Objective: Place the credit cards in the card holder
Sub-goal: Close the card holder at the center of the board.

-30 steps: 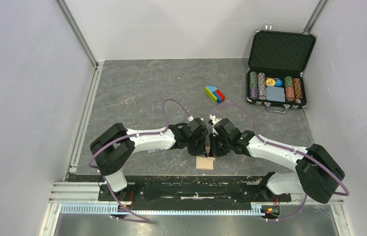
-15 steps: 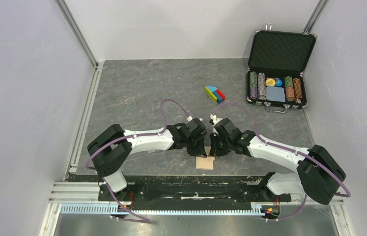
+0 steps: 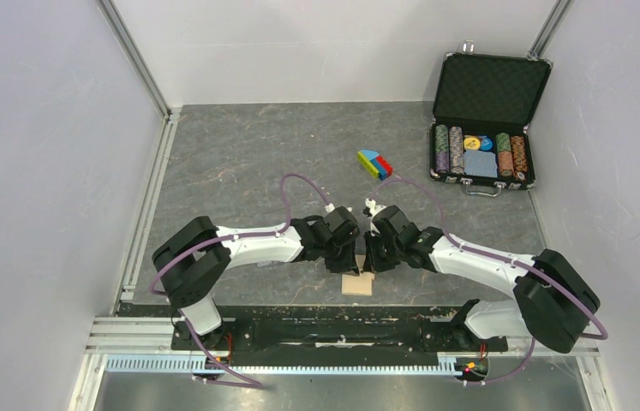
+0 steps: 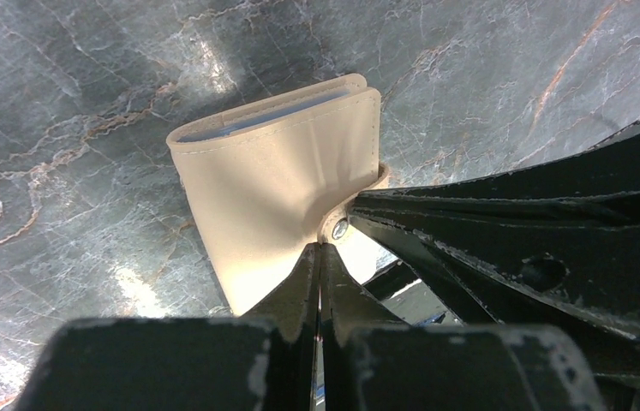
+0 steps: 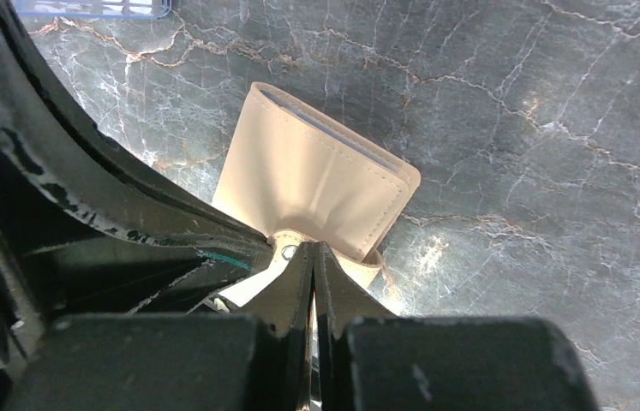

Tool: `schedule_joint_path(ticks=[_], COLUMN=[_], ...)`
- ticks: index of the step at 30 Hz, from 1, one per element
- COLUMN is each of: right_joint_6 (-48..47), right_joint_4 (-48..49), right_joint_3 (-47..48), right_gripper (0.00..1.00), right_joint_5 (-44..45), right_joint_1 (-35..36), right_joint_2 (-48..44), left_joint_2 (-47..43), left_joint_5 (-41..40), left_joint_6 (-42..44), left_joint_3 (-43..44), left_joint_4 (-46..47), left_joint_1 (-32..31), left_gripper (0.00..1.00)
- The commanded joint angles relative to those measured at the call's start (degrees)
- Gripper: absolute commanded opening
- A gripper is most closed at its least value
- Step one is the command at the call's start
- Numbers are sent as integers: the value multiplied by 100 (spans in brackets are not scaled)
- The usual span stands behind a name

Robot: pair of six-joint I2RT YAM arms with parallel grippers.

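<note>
— Where's the card holder [image 4: 273,171]? I can't see all of it past the arms.

— On the table [image 3: 239,163], right where the two arms meet, close to the near edge. It's folded shut, tan side out, with a thin line of pale blue-white lining showing along its open edge.

— And the hands?

— Both are at its snap flap [image 4: 339,224]. The left hand [image 4: 320,257] has its fingers pressed tight together, with the tips up against the holder just below the flap. The right hand [image 5: 312,257] comes in from the opposite side of the holder. Its fingers are pressed together too, and the tips sit beside the little round snap.

— Is either of them pinching the leather?

— I can't tell. The tips touch the flap, but I see nothing clearly caught between the fingers.

— Any credit cards?

— None that I can make out. There's a blue, gridded plastic tray. It lies flat on the table a little away from the holder and is cut off at the edge of the right wrist view.

— What else is out there?

— A small coloured block [image 3: 374,163] sits beyond the holder, towards the back. The open poker-chip case [image 3: 489,94] is well apart from the holder, off to the back right.
</note>
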Motion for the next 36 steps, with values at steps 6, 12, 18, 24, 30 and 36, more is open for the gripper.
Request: schedule_joint_path(ticks=[6, 12, 18, 24, 30, 36], right_joint_6=[86, 96, 155, 141, 142, 216], right_joint_4=[249, 259, 236, 219, 247, 82], right_joint_3=[93, -36, -119, -119, -210, -294], right_gripper=[0, 0, 0, 0, 0, 0], right_joint_5=[-23, -17, 38, 44, 8, 154], right_joint_1=[63, 121, 137, 141, 158, 185], right_joint_2=[105, 109, -86, -138, 46, 118], left_joint_2=[-40, 72, 98, 236, 375, 425], left_joint_5=[-12, 50, 77, 78, 85, 72], left_joint_6=[-148, -157, -157, -164, -157, -149], left_joint_3=[-66, -44, -1, -17, 17, 41], left_joint_4=[36, 83, 110, 168, 211, 215], left_joint_1=[4, -1, -8, -14, -14, -14], left_gripper=[2, 2, 2, 2, 2, 2])
